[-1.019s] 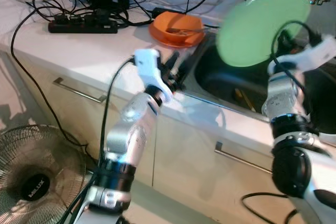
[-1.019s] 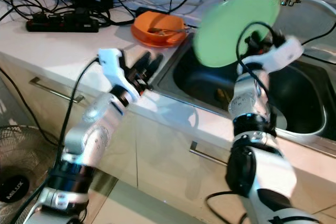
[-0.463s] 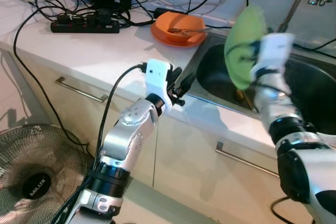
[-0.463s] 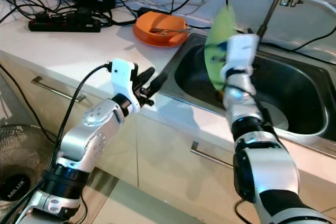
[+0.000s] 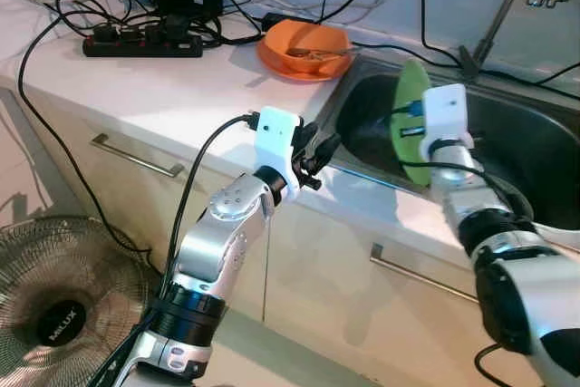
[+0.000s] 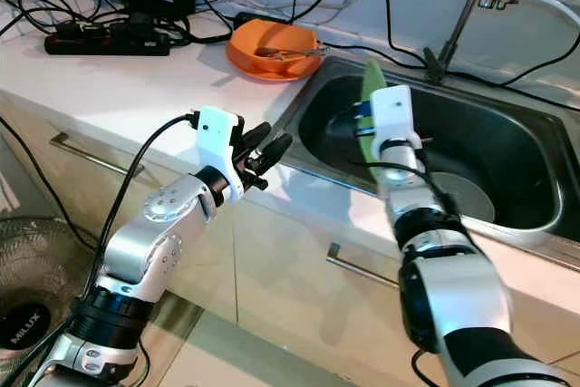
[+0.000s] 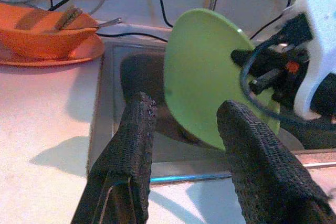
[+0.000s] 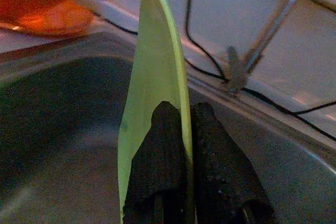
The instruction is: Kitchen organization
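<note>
- Over the sink [image 5: 535,147], the right gripper [image 8: 185,124] holds a green plate [image 5: 413,124] on edge, its lower part already down inside the basin by the near-left wall.
- By my reading, the step in hand is putting this plate into the sink; it does not look settled on the bottom yet, though the contact point is hidden.
- Right fingers [image 8: 157,156] are pressed together on the plate's rim, one black pad on each face, so the plate stands nearly upright between them.
- Next, I judge, the plate needs to be lowered or tipped until it rests on the basin, and only then should the pinch let go; a release while it stands on edge could let it fall over and clatter.
- Left gripper [image 7: 184,145] waits just over the counter's [image 5: 154,88] front edge by the sink's near-left corner, fingers spread and holding nothing, with the plate beyond them and apart.
- An orange bowl [image 5: 306,43] with cutlery sits on the counter just beside the sink's far-left corner, untouched.
</note>
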Controlling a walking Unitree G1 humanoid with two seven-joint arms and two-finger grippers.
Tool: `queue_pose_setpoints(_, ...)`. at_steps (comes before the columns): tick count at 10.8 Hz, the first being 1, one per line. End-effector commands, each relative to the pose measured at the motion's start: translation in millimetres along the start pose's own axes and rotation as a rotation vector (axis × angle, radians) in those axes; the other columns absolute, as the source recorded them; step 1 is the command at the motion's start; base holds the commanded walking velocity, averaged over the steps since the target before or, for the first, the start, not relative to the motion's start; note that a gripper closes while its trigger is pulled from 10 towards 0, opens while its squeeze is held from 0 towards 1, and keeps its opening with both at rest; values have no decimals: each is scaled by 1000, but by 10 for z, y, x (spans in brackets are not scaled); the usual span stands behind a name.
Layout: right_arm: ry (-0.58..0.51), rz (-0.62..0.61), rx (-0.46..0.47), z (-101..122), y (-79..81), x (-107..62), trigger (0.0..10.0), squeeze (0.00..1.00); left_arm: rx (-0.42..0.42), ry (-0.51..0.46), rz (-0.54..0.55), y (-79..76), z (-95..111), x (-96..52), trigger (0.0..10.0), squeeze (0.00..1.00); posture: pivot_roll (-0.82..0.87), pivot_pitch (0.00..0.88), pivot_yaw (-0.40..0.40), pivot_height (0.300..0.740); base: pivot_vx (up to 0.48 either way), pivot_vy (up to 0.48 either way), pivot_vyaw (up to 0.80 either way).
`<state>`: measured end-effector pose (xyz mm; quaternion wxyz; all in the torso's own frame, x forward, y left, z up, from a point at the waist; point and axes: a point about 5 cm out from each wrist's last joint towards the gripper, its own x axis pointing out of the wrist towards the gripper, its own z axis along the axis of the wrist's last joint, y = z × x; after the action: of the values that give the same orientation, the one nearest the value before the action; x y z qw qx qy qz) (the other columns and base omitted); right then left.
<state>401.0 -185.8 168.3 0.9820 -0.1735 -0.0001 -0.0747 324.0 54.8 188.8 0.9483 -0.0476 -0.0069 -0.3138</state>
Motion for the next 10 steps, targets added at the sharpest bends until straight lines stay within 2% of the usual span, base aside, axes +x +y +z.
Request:
queue_pose_setpoints(1,-5,9,-17,42,23,14,10000,0,11,3,-6,-24,18,-12,10000,0,315,0,-79,740,0,0,0)
queue_pose_setpoints(8,52,156,-59,-132,334,-94,10000,0,16,20,6,-21,-12,-33,10000,0,323,0,-84,740,0,0,0)
queue_pose_setpoints(9,53,171,-55,-134,362,-101,10000,180,15,22,5,-25,-16,-35,10000,0,324,0,-85,740,0,0,0)
queue_pose_setpoints(10,53,187,-53,-137,383,-107,10000,988,14,27,6,-27,-25,-40,10000,0,324,0,-85,740,0,0,0)
